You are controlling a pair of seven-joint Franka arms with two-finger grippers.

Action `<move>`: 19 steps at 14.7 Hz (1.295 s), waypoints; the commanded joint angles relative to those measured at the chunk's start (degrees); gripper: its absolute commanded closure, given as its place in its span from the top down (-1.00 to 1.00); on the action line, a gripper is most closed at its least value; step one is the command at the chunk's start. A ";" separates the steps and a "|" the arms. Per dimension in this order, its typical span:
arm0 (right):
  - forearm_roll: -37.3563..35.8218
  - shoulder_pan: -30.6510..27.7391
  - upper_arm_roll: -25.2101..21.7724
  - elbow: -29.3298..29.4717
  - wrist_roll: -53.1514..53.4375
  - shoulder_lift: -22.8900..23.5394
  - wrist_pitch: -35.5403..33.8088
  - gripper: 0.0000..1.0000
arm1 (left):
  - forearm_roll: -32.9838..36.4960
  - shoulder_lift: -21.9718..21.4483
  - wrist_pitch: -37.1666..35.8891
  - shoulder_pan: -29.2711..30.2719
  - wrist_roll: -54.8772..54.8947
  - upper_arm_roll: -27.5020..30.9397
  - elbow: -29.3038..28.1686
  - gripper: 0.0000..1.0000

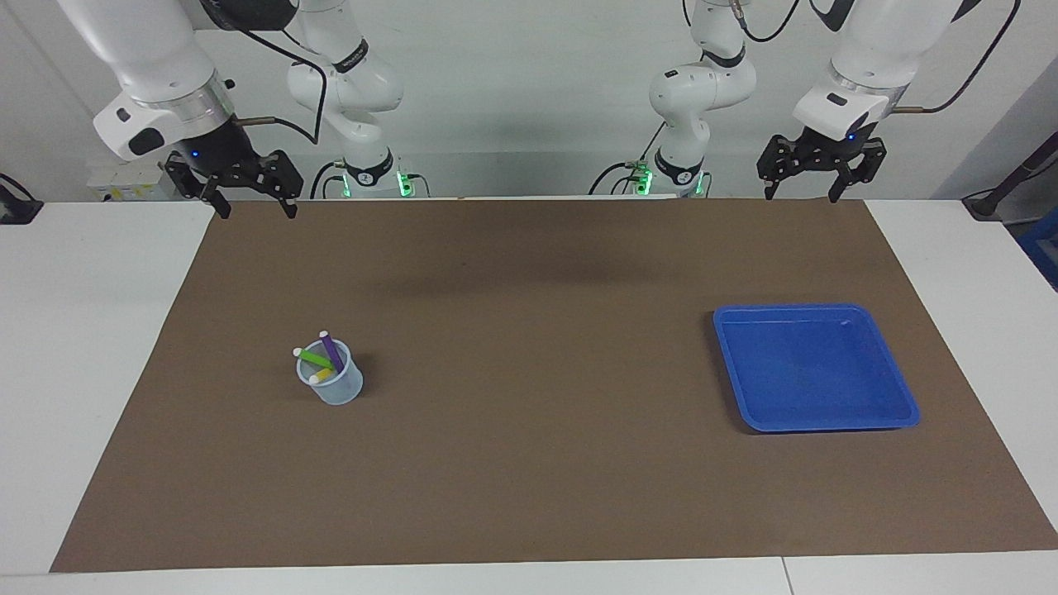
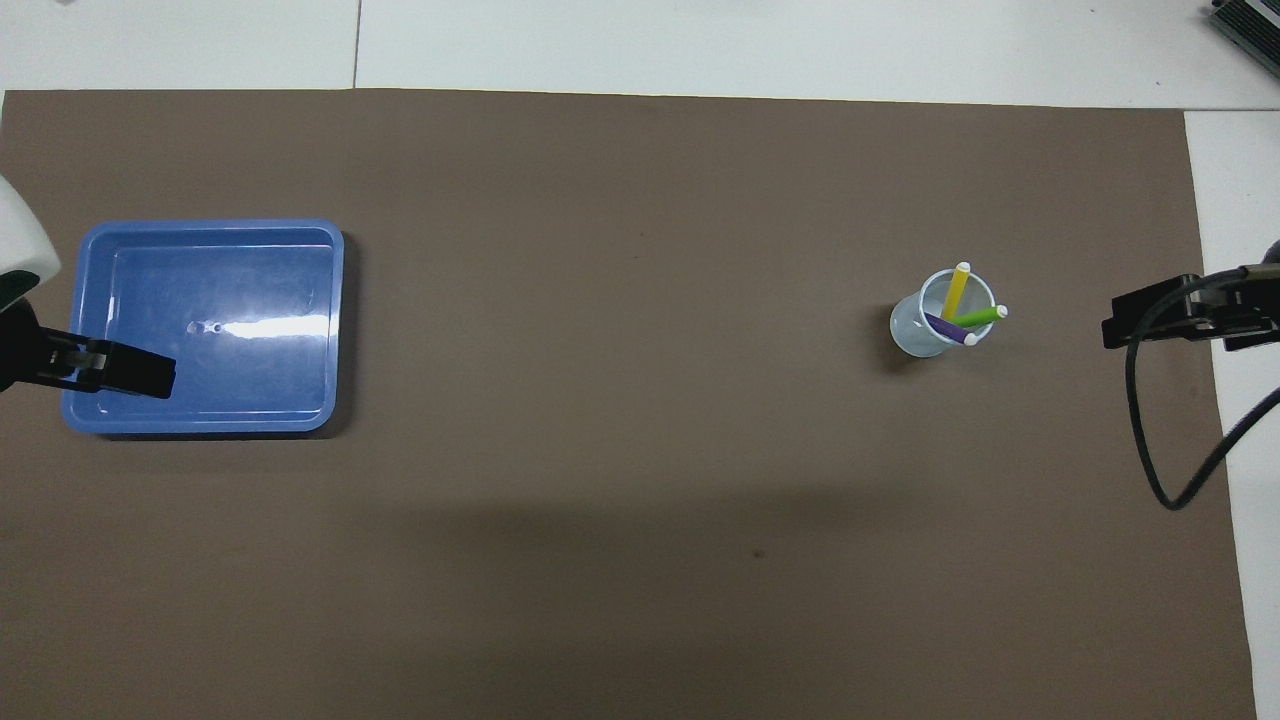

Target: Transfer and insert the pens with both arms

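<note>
Pens, three in all, stood tilted in your clear cup (image 1: 331, 384): yellow pen (image 2: 956, 291), green pen (image 2: 976, 318), purple pen (image 2: 944, 327). The cup sat on the brown mat (image 1: 529, 463) toward the right arm's end of the counter (image 1: 83, 347); the blue tray (image 1: 905, 405) lay toward the left arm's end. Your right end effector (image 1: 253, 208) hung over the mat's edge, fingers spread and holding nothing. Your left end effector (image 1: 802, 192) hung likewise, fingers apart and empty
</note>
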 commanded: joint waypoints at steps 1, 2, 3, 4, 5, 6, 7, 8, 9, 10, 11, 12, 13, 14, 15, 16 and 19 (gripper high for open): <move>-0.15 -0.80 1.04 -1.86 -0.67 -4.87 -0.02 1.00 | -0.59 -1.49 -0.30 0.14 -0.11 0.47 -1.51 1.00; -0.06 -0.89 1.04 -2.21 -0.32 -5.05 -0.10 1.00 | -0.59 -1.49 -0.30 0.14 -0.11 0.47 -1.43 1.00; -0.06 -1.50 0.95 -3.17 -0.40 -5.40 -0.10 1.00 | -0.59 -1.49 -0.30 0.23 -0.11 0.47 -1.51 1.00; 0.03 -1.59 0.87 -4.84 -0.32 -6.27 0.33 1.00 | -0.59 -1.49 -0.30 0.23 -0.11 0.47 -1.51 1.00; 0.12 -1.51 0.86 -7.72 -0.23 -7.76 2.34 1.00 | -0.59 -1.49 -0.30 0.23 -0.11 0.47 -1.51 1.00; 0.20 -1.42 0.86 -10.01 -0.23 -8.82 3.66 1.00 | -0.59 -1.49 -0.30 0.23 -0.11 0.47 -1.51 1.00; 0.21 -1.42 0.86 -10.99 -0.23 -9.44 4.02 1.00 | -0.59 -1.49 -0.30 0.23 -0.11 0.47 -1.51 1.00; 0.21 -1.33 0.86 -11.27 -0.23 -9.53 4.29 1.00 | -0.59 -1.49 -0.30 0.23 -0.11 0.47 -1.51 1.00; 0.21 -1.42 0.86 -11.35 -0.23 -9.53 4.47 1.00 | -0.59 -1.49 -0.30 0.23 -0.11 0.47 -1.51 1.00; 0.21 -1.42 0.86 -11.44 -0.31 -9.53 5.25 1.00 | -0.59 -1.49 -0.30 0.23 -0.11 0.47 -1.51 1.00; 0.21 -1.42 0.86 -11.88 -0.66 -9.53 5.87 1.00 | -0.59 -1.49 -0.30 0.23 -0.11 0.47 -1.43 1.00; 0.21 -1.42 0.86 -12.06 -0.58 -9.53 6.31 1.00 | -0.59 -1.49 -0.30 0.23 -0.11 0.47 -1.51 1.00; 0.21 -1.42 0.86 -12.06 -0.49 -9.53 6.31 1.00 | -0.59 -1.49 -0.30 0.23 -0.11 0.47 -1.51 1.00; 0.21 -1.42 0.86 -12.06 -0.49 -9.53 6.40 1.00 | -0.59 -1.49 -0.30 0.23 -0.11 0.47 -1.51 1.00; 0.21 -1.42 0.86 -12.06 -0.49 -9.53 6.49 1.00 | -0.59 -1.49 -0.30 0.23 -0.11 0.47 -1.43 1.00; 0.21 -1.42 0.86 -11.97 -0.49 -9.45 6.58 1.00 | -0.59 -1.49 -0.30 0.23 -0.11 0.47 -1.51 1.00; 0.21 -1.42 0.86 -12.06 -0.93 -9.45 7.45 1.00 | -0.59 -1.49 -0.30 0.23 -0.11 0.47 -1.51 1.00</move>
